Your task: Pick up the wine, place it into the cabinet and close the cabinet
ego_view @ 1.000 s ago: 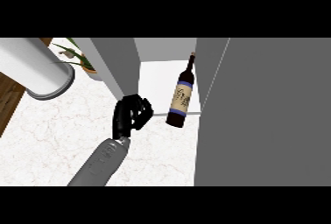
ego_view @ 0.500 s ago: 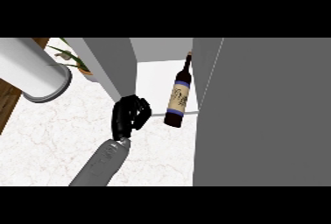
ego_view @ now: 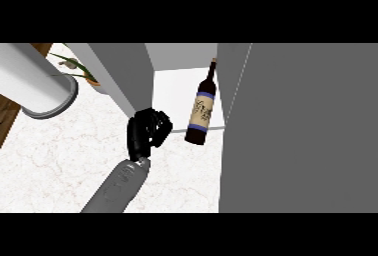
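Observation:
The wine bottle [ego_view: 202,106] is dark with a cream label and a blue band. It stands upright on the white marble, just in front of the cabinet floor. My left hand [ego_view: 145,133] is a little to its left, apart from it, with fingers curled and nothing in them. The hand sits at the lower end of the grey left cabinet panel [ego_view: 122,75]. A large grey cabinet door [ego_view: 303,130] stands right of the bottle and hides that side of the cabinet. My right hand does not show.
A thick pale cylinder [ego_view: 33,82] slants in from the upper left. Behind it is a small plant [ego_view: 77,70]. White marble counter [ego_view: 66,160] spreads below and left of the hand, with a strip of brown floor [ego_view: 6,117] at the far left.
Almost nothing differs. The bottle sits very slightly further left in the view, and the hand stays curled in the same place by the left panel.

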You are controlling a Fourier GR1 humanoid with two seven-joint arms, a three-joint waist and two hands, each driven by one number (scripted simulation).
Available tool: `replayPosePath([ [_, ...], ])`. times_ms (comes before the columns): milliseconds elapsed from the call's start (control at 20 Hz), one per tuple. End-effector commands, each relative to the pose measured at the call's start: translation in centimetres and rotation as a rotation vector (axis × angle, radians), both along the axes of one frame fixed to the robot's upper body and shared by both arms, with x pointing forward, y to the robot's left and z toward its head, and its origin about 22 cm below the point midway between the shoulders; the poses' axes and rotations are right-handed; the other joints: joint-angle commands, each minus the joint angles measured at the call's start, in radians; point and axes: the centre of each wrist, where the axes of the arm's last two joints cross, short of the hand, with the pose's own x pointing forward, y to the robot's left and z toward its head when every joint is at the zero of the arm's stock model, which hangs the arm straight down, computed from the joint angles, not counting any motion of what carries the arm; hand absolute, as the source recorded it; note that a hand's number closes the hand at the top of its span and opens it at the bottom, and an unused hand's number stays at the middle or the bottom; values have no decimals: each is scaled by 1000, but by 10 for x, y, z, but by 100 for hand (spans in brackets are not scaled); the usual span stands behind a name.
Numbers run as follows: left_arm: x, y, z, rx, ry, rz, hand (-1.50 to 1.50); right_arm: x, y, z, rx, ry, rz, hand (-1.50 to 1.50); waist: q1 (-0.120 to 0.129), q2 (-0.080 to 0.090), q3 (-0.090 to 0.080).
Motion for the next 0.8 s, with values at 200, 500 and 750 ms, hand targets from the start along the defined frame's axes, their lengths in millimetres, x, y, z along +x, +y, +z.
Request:
replayPosePath([
  [200,58,-17,46,162,-59,-98,150,-7,0,8,36,-21,70,-150,-59,33,-18],
  [500,55,-23,41,270,-78,-128,150,-4,3,6,57,-26,70,-150,-60,34,-18],
  [750,57,-32,50,247,-68,-108,150,-6,-2,7,33,-30,77,-150,-62,30,-18],
])
